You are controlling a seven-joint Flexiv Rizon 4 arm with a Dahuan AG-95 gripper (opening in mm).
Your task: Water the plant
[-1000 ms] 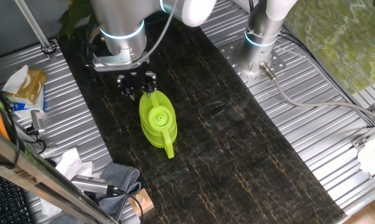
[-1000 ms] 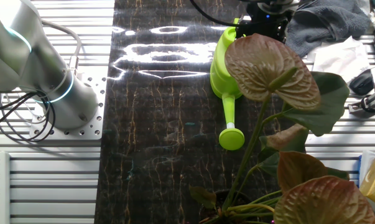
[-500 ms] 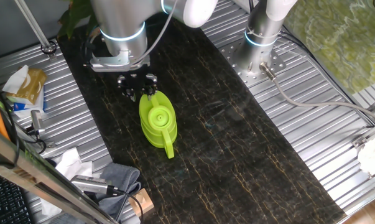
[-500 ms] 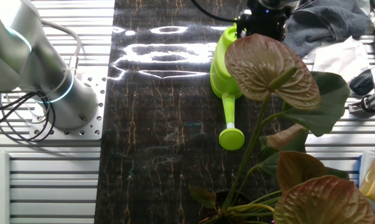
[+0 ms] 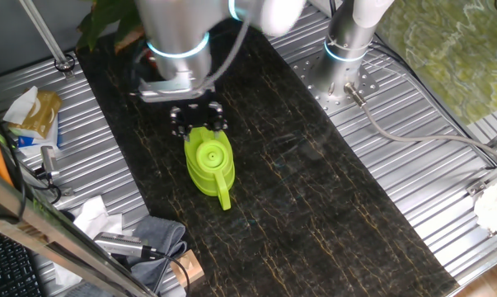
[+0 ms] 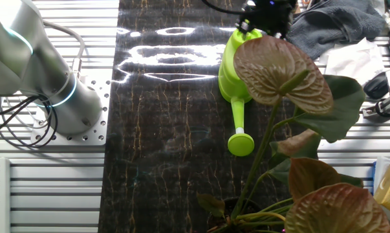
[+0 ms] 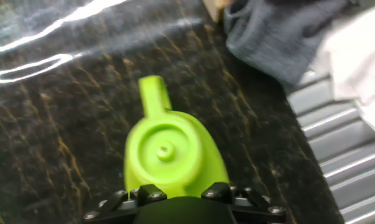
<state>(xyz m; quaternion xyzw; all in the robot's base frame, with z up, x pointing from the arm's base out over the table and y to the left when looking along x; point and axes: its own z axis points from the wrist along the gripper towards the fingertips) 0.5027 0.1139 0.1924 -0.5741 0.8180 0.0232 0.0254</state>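
A lime-green watering can (image 5: pixel 208 161) stands on the black marbled mat (image 5: pixel 314 190). Its spout with a round rose head (image 6: pixel 241 142) points toward the plant (image 6: pixel 279 65), whose broad green and brownish leaves fill the near right of the other fixed view. The plant's leaves also show at the mat's far end (image 5: pixel 100 21). My gripper (image 5: pixel 197 122) hovers just over the can's body, fingers spread and open, holding nothing. In the hand view the can (image 7: pixel 168 152) lies right below the gripper (image 7: pixel 182 196), its short handle (image 7: pixel 153 93) pointing away toward the towel.
A grey towel (image 5: pixel 157 235) lies at the mat's near left corner beside a wooden block (image 5: pixel 186 268). A second arm's base (image 5: pixel 347 49) is bolted on the ribbed metal table to the right. Bags, paper and tools clutter the left edge (image 5: pixel 34 111).
My gripper has shifted sideways over the watering can, closer to its body. The can and the plant have not moved.
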